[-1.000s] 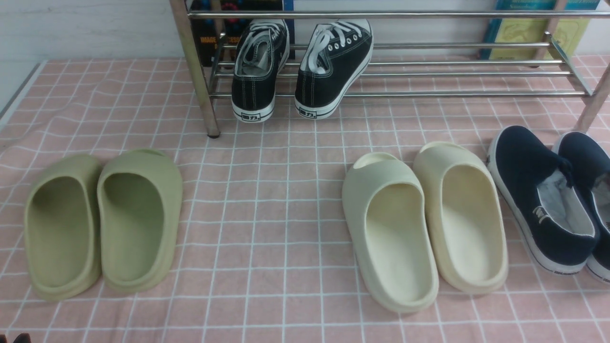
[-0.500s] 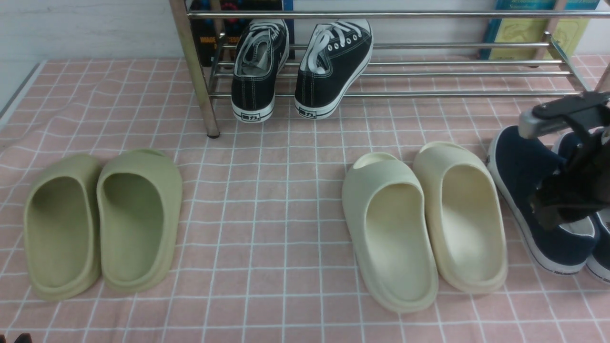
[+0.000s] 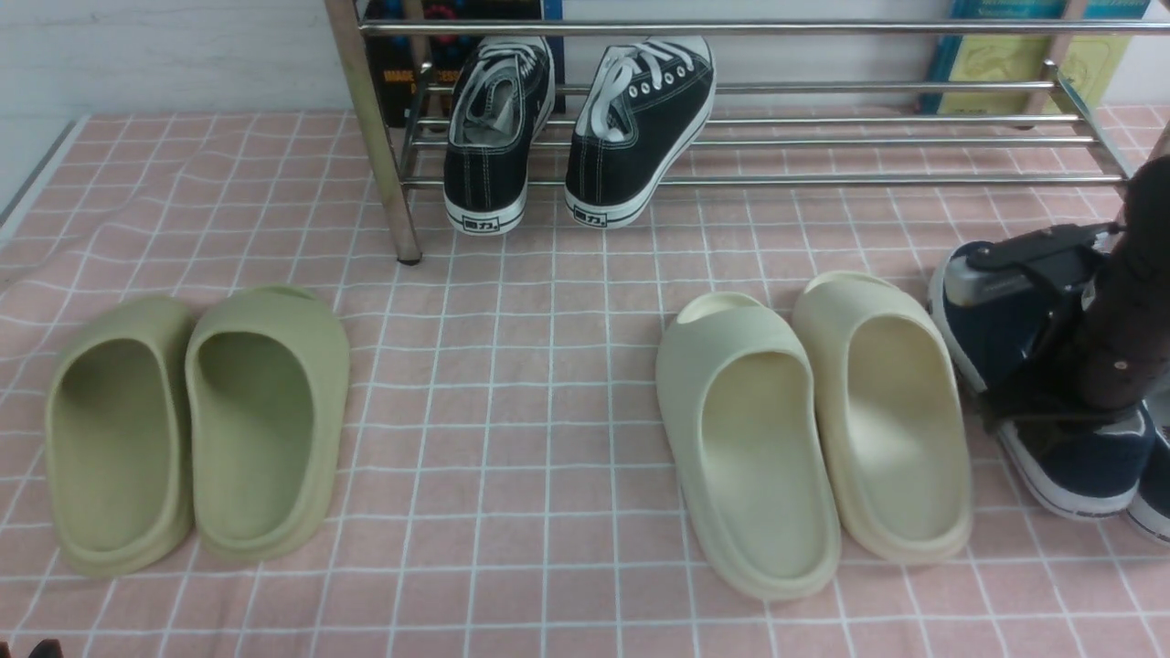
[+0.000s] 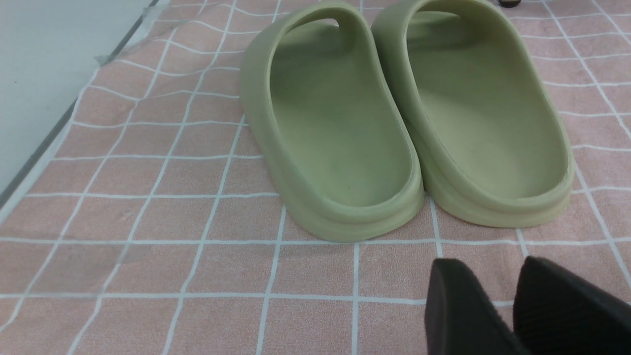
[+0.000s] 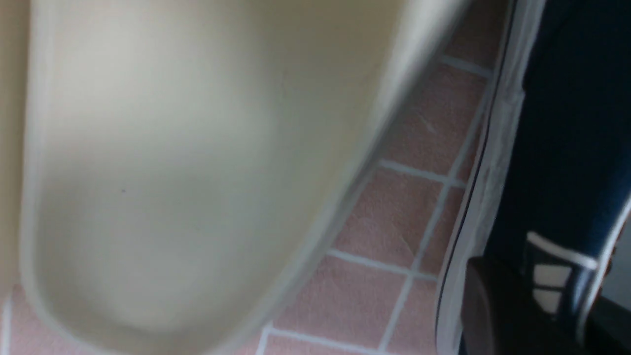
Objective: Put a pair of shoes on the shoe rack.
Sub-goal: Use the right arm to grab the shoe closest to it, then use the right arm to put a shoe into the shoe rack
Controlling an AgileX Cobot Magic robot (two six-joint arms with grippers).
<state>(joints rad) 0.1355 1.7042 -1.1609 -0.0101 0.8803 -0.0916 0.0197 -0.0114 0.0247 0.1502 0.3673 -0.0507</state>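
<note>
Two navy slip-on shoes stand at the far right of the cloth, the left one (image 3: 1088,457) and the right one (image 3: 1154,512), which is cut off by the picture's edge. The silver shoe rack (image 3: 823,179) stands behind them. My right gripper (image 3: 1033,411) has come down on the left navy shoe. In the right wrist view the gripper (image 5: 549,320) is closed, with one finger outside the white sole and the other inside, so the jaws pinch the shoe's side wall (image 5: 567,148) by its striped tag. My left gripper (image 4: 490,276) is shut and empty, low over the cloth in front of the olive slides.
Black lace-up sneakers (image 3: 576,128) sit on the rack's left part; the rack's right part holds nothing. Cream slides (image 3: 813,429) lie just left of the navy shoes, close to my right gripper. Olive slides (image 3: 192,420) lie at the left. Books stand behind the rack.
My right arm came into view from the right and dropped onto the left navy shoe, now lower and covering its opening. The left arm has not moved.
</note>
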